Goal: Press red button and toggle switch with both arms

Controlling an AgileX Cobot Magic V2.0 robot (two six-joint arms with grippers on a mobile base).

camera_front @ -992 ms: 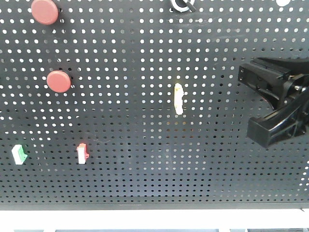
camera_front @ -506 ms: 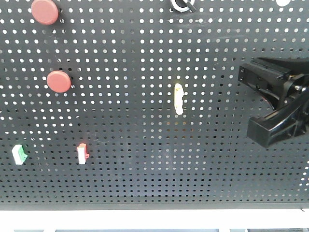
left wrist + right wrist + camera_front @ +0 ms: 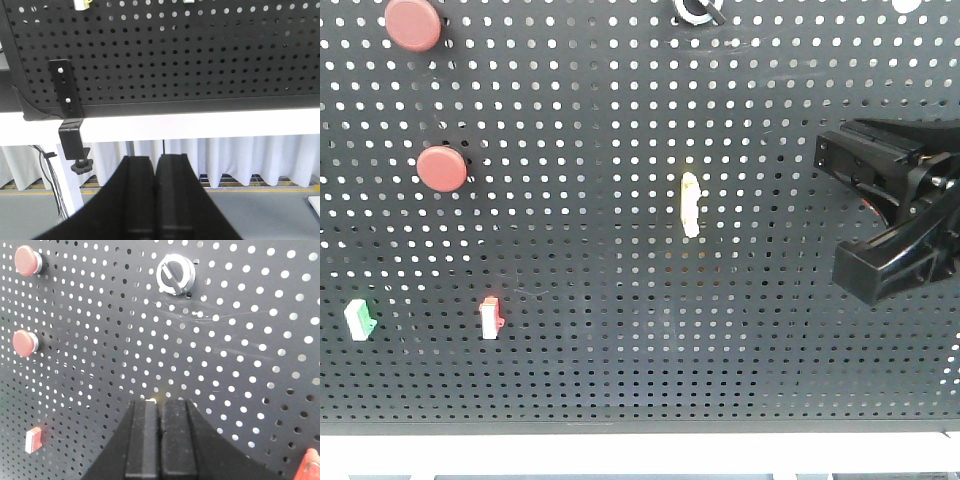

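Note:
On the black pegboard (image 3: 620, 120) are two red buttons (image 3: 412, 22) (image 3: 442, 168) at the left and a pale yellow toggle switch (image 3: 690, 204) in the middle. The black end of my right arm (image 3: 895, 170) hangs in front of the board's right side, apart from the switch. In the right wrist view my right gripper (image 3: 160, 402) is shut and empty. The toggle switch (image 3: 152, 399) just peeks over its tips, and both red buttons (image 3: 26, 261) (image 3: 24, 342) show at the left. My left gripper (image 3: 155, 159) is shut and empty below the board's lower edge.
A green switch (image 3: 360, 320) and a red rocker switch (image 3: 490, 318) sit low on the left. A silver rotary knob (image 3: 175, 274) is at the top. A white bar (image 3: 200, 125) runs under the board, with a black bracket (image 3: 67, 100) at its left.

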